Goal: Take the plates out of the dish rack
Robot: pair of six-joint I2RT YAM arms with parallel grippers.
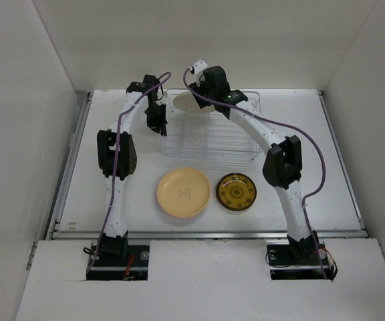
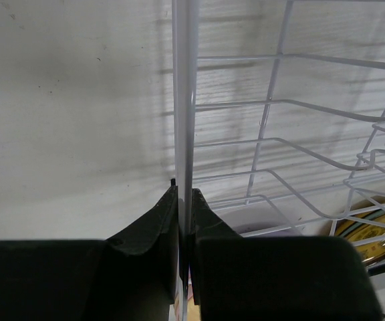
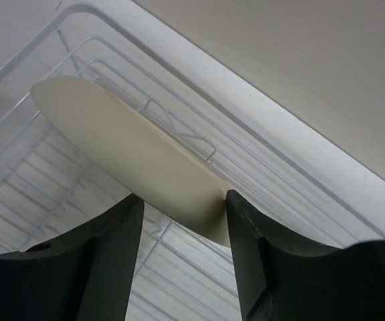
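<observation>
The dish rack (image 1: pixel 209 155) is a white wire basket at the back of the table. A cream plate (image 1: pixel 184 101) stands on edge at its far left end. My right gripper (image 1: pixel 199 87) hangs over it. In the right wrist view the right gripper (image 3: pixel 182 200) is open, its jaws wide apart on either side of the cream plate's (image 3: pixel 125 150) rim, and the right finger sits close against the plate. My left gripper (image 2: pixel 184 190) is shut on the rack's upright rim wire (image 2: pixel 184 100) at the rack's left side (image 1: pixel 158 126).
A pale yellow plate (image 1: pixel 183 192) and a small dark plate with a gold pattern (image 1: pixel 236 191) lie flat on the table in front of the rack. The dark plate (image 2: pixel 373 224) also shows through the wires. White walls close in the table.
</observation>
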